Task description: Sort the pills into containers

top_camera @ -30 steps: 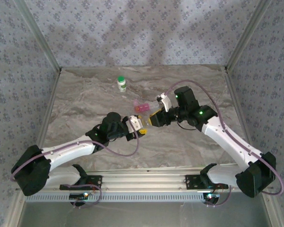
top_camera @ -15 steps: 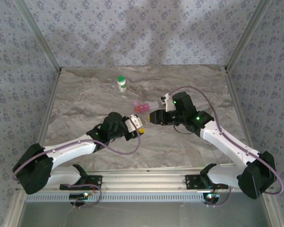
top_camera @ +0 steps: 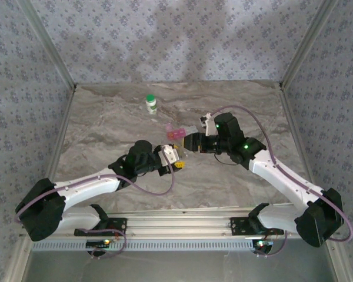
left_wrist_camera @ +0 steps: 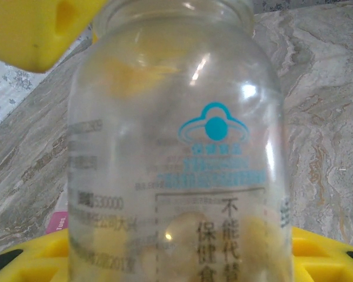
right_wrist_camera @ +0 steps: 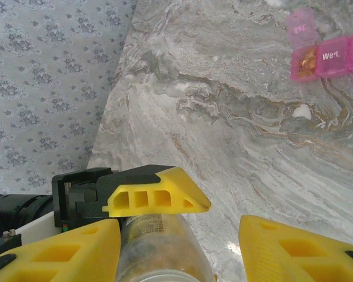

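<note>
Top external view, Ana asks: going from the left, what stands where?

Ben: Far back is the white plastic bottle with a green cap [top_camera: 151,104], alone on the grey marbled table [top_camera: 106,129]. Nearer, the left gripper [top_camera: 175,161] is clamped on the small clear glass vial with blue print [left_wrist_camera: 176,153]. Yellowish pills lie inside it.

Ana: And further right?

Ben: Behind the vial lies the pink translucent strip pill case [right_wrist_camera: 320,50], with amber pills in its end compartment. One small white fleck of the marble shows just beside it. Then comes the right gripper [right_wrist_camera: 179,226]. Its yellow fingers [right_wrist_camera: 300,247] stand apart on both sides of the vial and do not pinch it.

Ana: So how to do this step well?

Ben: I judge that the right gripper is at work on the vial's mouth. The left clamp should hold firm and not turn; whether the vial is upright I cannot tell. The right fingers should be wide enough before that arm draws back, straight along the vial, so that no finger drags the glass. For a single pill, come down with one fingertip on each side and close slowly, because such a small round thing slips easily.
</note>
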`<state>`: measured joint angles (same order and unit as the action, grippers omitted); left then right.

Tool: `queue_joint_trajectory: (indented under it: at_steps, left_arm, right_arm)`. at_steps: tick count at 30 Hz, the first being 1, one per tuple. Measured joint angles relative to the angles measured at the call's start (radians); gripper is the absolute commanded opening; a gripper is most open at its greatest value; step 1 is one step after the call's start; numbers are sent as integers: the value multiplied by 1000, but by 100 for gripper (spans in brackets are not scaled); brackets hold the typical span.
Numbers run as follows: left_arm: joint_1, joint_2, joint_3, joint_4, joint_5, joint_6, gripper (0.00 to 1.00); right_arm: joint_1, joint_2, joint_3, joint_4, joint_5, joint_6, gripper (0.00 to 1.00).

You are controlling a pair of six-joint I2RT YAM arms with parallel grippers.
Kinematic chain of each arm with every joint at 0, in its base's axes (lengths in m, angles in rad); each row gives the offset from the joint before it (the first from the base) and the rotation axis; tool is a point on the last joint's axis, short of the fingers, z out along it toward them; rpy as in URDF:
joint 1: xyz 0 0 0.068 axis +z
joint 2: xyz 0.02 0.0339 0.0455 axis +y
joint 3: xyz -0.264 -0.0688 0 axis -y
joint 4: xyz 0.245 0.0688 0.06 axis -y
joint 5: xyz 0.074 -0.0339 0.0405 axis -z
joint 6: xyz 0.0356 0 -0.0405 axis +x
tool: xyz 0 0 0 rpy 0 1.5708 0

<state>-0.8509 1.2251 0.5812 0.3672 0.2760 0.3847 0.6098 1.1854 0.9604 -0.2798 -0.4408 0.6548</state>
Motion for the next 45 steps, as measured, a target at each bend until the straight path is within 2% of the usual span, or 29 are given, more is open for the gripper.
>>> queue_joint_trajectory:
  at_steps: [22,25,30,33,35,37,41,45]
  left_arm:
    - [-2,2,0,61,-15,7,0]
    - [-2,2,0,64,-23,7,0]
    - [-2,8,0,64,-29,7,2]
    - [-2,8,0,71,-30,5,21]
    - [-3,8,0,80,-30,3,48]
    - [-6,8,0,97,-32,2,99]
    - [-6,8,0,118,-60,-10,99]
    - [-6,7,-2,146,-85,-12,99]
  right_arm:
    - [47,-31,-19,0,-23,35,65]
    - [50,-31,-27,1,-29,38,60]
    - [50,-32,-31,13,-34,52,42]
    - [47,-40,-33,16,-32,60,39]
    - [44,-48,-33,17,-30,60,39]
    - [37,-56,-33,16,-30,60,38]
    - [-13,-80,-33,-6,10,52,38]
    - [-55,-77,1,-93,144,-33,37]
